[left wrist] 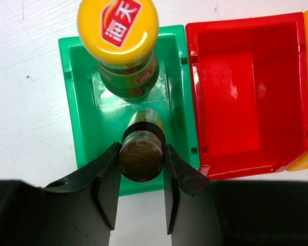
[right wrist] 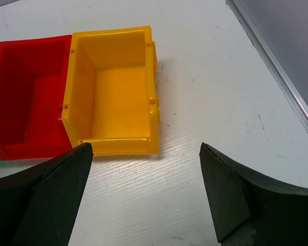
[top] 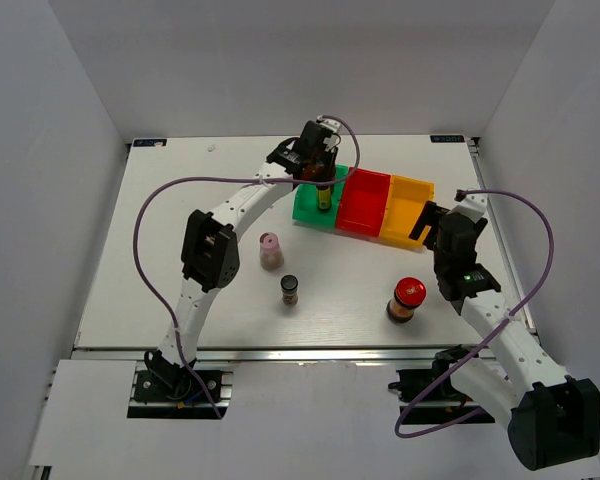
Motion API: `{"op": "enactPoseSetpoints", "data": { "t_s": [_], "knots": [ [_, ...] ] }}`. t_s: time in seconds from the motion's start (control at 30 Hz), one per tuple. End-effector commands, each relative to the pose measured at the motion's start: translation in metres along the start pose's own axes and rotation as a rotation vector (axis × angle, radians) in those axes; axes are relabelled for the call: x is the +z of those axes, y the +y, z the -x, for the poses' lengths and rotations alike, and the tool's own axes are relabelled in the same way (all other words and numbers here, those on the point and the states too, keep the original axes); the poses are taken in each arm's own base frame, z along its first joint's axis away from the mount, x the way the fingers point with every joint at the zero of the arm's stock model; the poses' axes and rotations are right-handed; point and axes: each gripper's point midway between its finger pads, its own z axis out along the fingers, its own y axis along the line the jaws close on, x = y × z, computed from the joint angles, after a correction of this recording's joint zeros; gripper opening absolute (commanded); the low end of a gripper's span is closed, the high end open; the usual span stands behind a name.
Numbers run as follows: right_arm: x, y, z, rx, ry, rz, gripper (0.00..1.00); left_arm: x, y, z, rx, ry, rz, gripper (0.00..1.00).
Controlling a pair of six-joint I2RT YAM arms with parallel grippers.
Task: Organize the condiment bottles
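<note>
Three bins sit in a row right of centre, toward the top of the overhead view: one green bin [left wrist: 72, 102], one red bin [left wrist: 246, 77], one yellow bin [right wrist: 118, 92], their walls touching; the row slants down to the right.

Five condiment containers show: two slim bottles and three jars.

Both bottles stand in the green bin; the yellow-capped bottle [left wrist: 118, 28] fills the upper part of the left wrist view, its cap bearing a red label; the brown-capped bottle [left wrist: 141, 165] stands just below it in that frame, by the bin's lower wall; whether the two touch I cannot tell.

The left hand [left wrist: 142, 154] is clenched on the brown-capped bottle, one black finger on each side of its cap.

The three jars stand upright on the white bench [top: 220, 160], below the bins in the overhead view; the pink jar [top: 270, 250] is left of centre; the black-lidded jar [top: 289, 290] is just below and right of it; the red-lidded jar [top: 405, 300] is well apart at lower right.

The right hand [right wrist: 145, 148] hangs released, fingers spread wide with only bare bench between them, near the yellow bin's lower right corner; the red and yellow bins hold nothing.
</note>
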Motion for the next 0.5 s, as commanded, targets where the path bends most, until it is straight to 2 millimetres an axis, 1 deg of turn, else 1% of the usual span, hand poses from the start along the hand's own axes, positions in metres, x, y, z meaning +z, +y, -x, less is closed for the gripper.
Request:
{"op": "enactPoseSetpoints", "data": {
  "t_s": [0.0,0.07,0.1,0.17,0.2,0.3,0.4,0.47],
  "knots": [
    [-0.002,0.000,0.010,0.032,-0.032,0.003,0.89,-0.021,-0.002,0.034,0.004,-0.089,0.004,0.43],
    [-0.002,0.000,0.009,0.030,-0.029,0.004,0.89,-0.022,-0.001,0.035,0.009,-0.092,0.009,0.43],
    [-0.002,0.000,0.009,0.031,-0.030,0.004,0.89,-0.021,-0.001,0.034,0.011,-0.089,0.009,0.45],
    [-0.002,0.000,0.009,0.033,-0.030,0.004,0.89,-0.021,-0.002,0.034,0.011,-0.088,0.008,0.52],
    [-0.002,0.000,0.009,0.033,-0.030,0.004,0.89,-0.020,-0.002,0.032,0.012,-0.084,0.009,0.61],
    [-0.002,0.001,0.008,0.032,-0.029,0.005,0.89,-0.023,-0.004,0.035,0.012,-0.091,0.002,0.69],
    [-0.001,0.003,0.007,0.020,-0.021,0.020,0.89,-0.027,-0.007,0.040,0.012,-0.104,-0.016,0.70],
    [-0.001,0.006,0.008,0.019,-0.018,0.036,0.89,-0.032,-0.009,0.044,0.010,-0.113,-0.029,0.73]
  ]
}}
